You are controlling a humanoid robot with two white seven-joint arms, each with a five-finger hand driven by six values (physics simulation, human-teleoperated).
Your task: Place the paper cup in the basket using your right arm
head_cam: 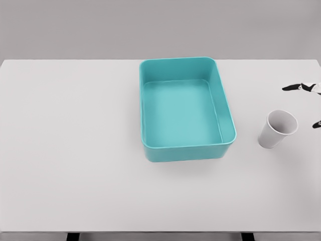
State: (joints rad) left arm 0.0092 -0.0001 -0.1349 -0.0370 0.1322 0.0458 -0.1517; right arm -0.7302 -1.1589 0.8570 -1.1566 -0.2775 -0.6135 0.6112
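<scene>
White paper cup [277,129] upright on white desk [75,150], right of teal basket [186,108], right hand [310,100] at frame edge, fingers [296,87] spread wide, holding nothing, near cup

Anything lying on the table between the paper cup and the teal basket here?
No. In the head view, only bare white table separates the paper cup from the basket. The right robot hand shows at the right edge, beyond the cup.

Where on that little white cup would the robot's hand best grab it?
Probably around the side wall, just below the rim, coming in from the right. The paper cup stands open-mouthed with bare wall all round; the right hand shows its fingertips at the picture's right edge, and the basket sits on the cup's left.
</scene>
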